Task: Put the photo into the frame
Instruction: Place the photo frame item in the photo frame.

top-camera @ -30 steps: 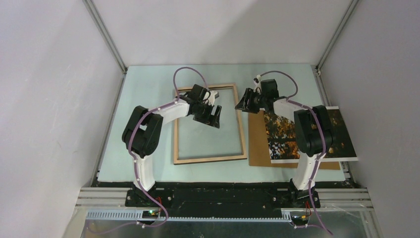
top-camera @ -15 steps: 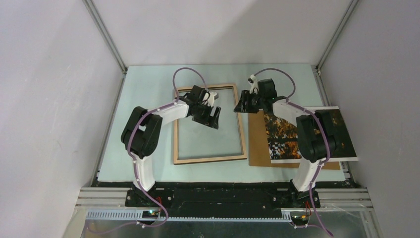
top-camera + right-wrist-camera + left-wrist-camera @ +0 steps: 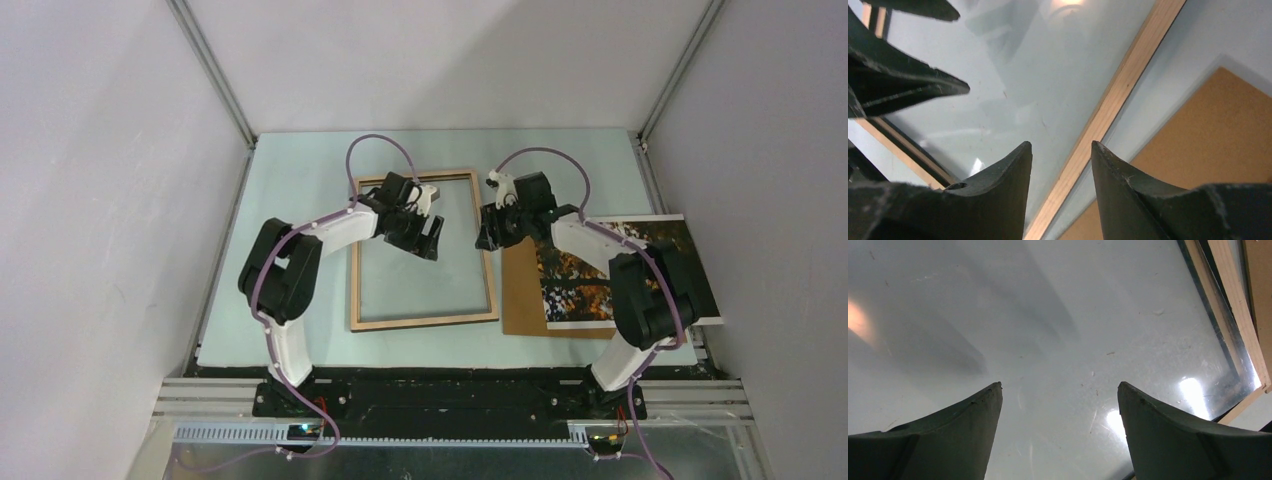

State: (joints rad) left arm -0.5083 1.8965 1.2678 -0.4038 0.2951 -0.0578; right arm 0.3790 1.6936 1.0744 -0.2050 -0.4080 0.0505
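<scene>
The frame lies flat mid-table, light wood back up, with its clear pane inside. My left gripper hovers over the upper part of the pane, wide open and holding nothing. My right gripper hangs over the frame's right rail, its jaws apart on either side of the rail and nothing gripped. The photo, autumn trees face up, rests to the right on the brown backing board, partly hidden by my right arm.
The backing board lies close beside the frame's right rail, with a thin strip of pale green table between them. The left gripper's fingers show in the right wrist view. Metal posts and grey walls enclose the table.
My right gripper has moved a little way down along the frame's right rail, its elbow swinging right. The left arm has hardly moved.
</scene>
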